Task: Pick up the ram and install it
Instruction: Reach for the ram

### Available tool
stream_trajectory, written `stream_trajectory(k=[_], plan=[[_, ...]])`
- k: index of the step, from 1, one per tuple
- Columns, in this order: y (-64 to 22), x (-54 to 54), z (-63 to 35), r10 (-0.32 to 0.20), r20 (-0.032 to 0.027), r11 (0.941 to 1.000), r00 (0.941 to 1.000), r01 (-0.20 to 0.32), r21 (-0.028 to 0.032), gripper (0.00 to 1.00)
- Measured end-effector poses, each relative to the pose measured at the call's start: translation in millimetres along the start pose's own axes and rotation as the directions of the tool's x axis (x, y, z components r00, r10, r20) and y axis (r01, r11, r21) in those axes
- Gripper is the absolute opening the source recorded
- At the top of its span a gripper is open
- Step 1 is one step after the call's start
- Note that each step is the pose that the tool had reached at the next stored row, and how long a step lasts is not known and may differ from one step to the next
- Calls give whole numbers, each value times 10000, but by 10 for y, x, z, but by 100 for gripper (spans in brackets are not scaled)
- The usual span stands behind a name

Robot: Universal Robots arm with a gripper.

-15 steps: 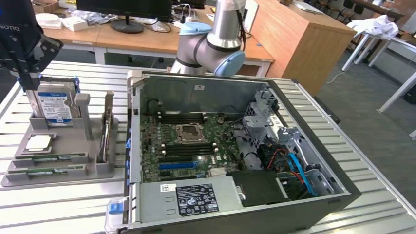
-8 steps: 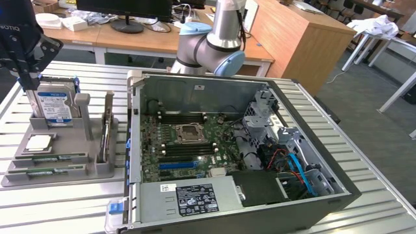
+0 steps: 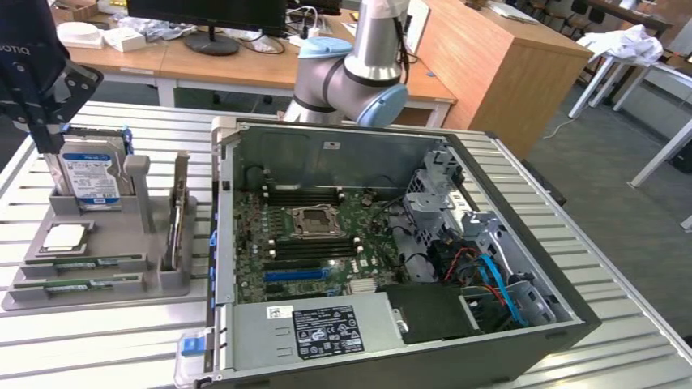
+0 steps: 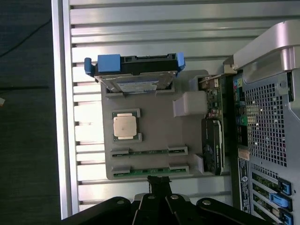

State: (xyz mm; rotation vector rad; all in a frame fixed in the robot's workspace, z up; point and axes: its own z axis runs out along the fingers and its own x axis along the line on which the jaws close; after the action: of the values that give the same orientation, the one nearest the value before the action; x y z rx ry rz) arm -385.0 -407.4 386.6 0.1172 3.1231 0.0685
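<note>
Slatted metal table (image 3: 119,344), office desks (image 3: 232,69) behind. Open computer case (image 3: 324,154) stands off to one side of gripper (image 4: 159,182), well apart from it. Grey tray (image 4: 154,126) lies beneath gripper. You will find fingers pressed together, holding nothing, raised clear of tray. Hard drive (image 4: 136,75) stands on edge at tray end farthest from fingertips. Expansion card (image 4: 213,145) stands upright on tray's case side. Two sticks stand on edge in parallel slots: near ram (image 4: 150,171) closest to fingertips, far ram (image 4: 149,152) just beyond. Processor (image 4: 124,126) lies beyond both.
</note>
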Motion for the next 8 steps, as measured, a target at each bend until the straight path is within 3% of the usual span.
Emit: stream_trajectory(k=[8], plan=[[-115,-9,-5,0,0,10000,10000,0,0,10]])
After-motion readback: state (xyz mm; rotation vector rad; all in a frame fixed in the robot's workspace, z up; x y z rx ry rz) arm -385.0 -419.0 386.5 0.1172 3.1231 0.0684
